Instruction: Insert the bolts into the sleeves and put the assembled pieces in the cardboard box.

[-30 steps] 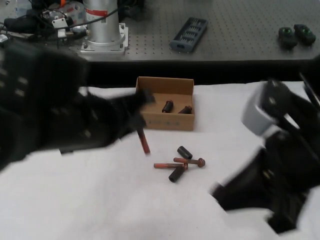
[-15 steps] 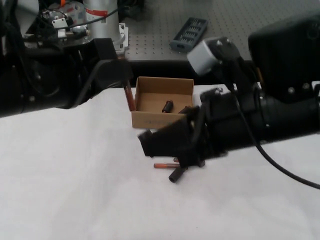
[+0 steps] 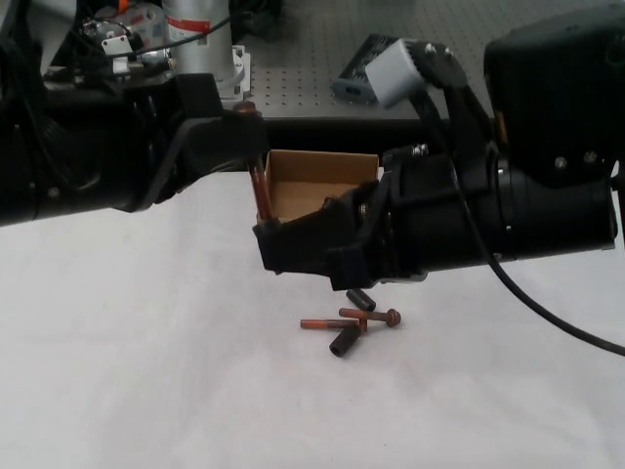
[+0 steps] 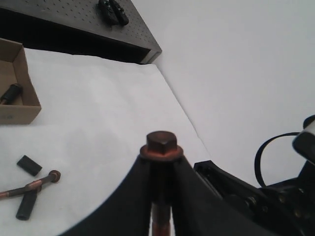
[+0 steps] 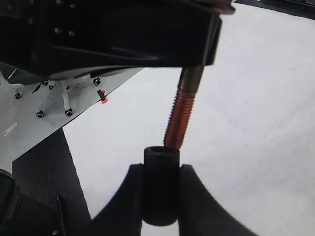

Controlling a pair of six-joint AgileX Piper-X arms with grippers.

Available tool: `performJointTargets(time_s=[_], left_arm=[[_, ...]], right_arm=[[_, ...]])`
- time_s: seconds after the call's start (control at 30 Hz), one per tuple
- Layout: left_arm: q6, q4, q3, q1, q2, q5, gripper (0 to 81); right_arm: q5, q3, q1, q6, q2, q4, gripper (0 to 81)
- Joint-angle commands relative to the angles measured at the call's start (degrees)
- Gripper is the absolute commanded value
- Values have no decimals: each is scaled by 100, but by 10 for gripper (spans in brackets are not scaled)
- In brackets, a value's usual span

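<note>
Copper-coloured and threaded, the bolt is hanging head-up, with the left gripper clamping its shank just under the hex head. Its lower end is meeting the open mouth of a black sleeve; whether it is entering cannot be told. The right gripper is pinching that sleeve upright between both fingers. The two are meeting in the air over the near left corner of the cardboard box. Nearer, two loose bolts and two loose sleeves are lying together on the white cloth.
</note>
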Motion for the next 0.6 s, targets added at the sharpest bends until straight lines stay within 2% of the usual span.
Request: performJointTargets(time_s=[0.0,0.57], left_arm=[[135,-77,-30,-4,-63,112,6],[146,-77,-30,-4,-63,101,6]], right_arm=[[71,-45,11,8,14,-186,28],[672,-45,11,8,14,-186,28]])
